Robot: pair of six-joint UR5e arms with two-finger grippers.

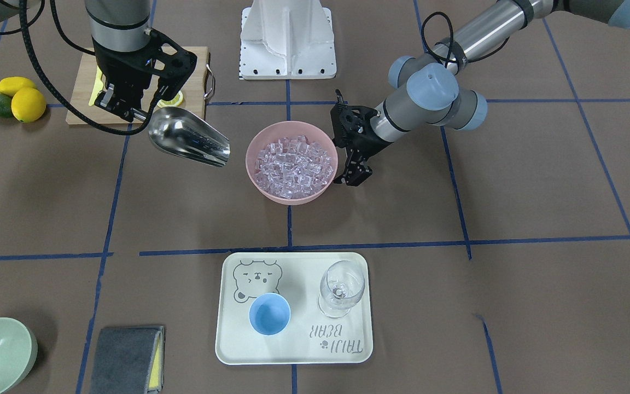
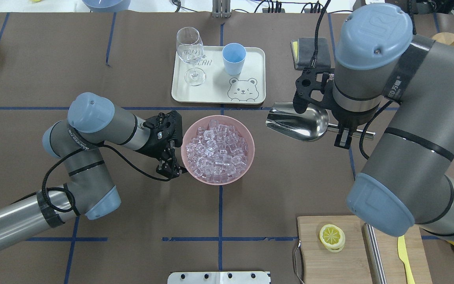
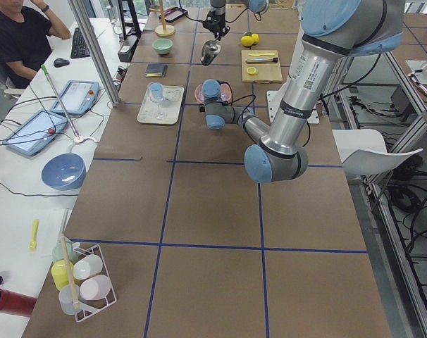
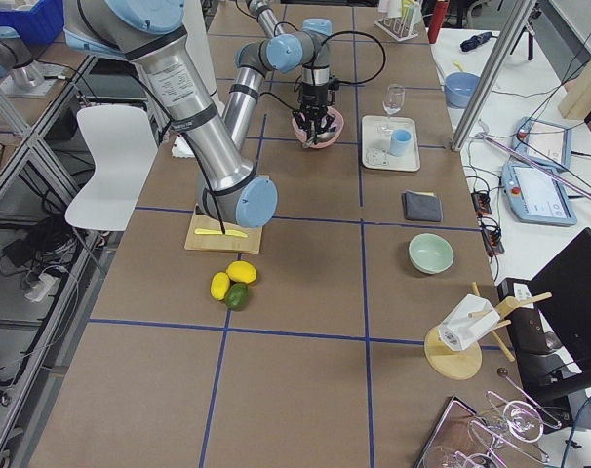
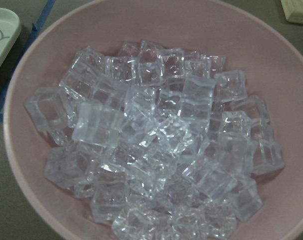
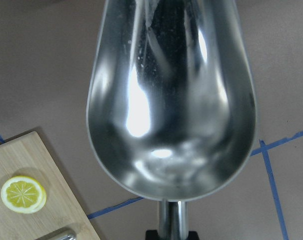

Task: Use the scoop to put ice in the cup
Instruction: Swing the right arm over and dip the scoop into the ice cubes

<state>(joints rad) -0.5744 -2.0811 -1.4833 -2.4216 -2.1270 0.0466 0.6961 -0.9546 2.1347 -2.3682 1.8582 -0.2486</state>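
My right gripper (image 1: 123,109) is clenched on the short handle of the scoop (image 1: 189,143). In the front-facing view the scoop hangs above the counter (image 1: 512,191), just beside the pink bowl (image 1: 250,164), with its open mouth turned toward the bowl. The ice (image 1: 293,167) fills this bowl in a heap. My left gripper (image 1: 354,174) is at the opposite rim, and I cannot tell whether it pinches the rim or only rests against it. The cup (image 1: 269,313) stands upright on the tray (image 1: 348,350), beside a wine glass (image 1: 341,287), and I see no ice inside it.

In the overhead view the cup (image 2: 233,59) is well apart from the bowl, on the far side of it. The scoop (image 2: 298,122) is between the two but off to my right side, not over either one.

The two side views are too small to add anything, except that the cup is on its tray.

My left wrist camera shows only the ice (image 5: 156,145), many cubes piled up to near the rim.

My right wrist camera shows the trough of the scoop (image 6: 171,100) bare and shiny, with no cube in it.

So I judge the task is at its beginning: the scoop is in hand, and nothing more is done. I must yet dig into the ice, carry a load over to the tray, and tip it into the cup.
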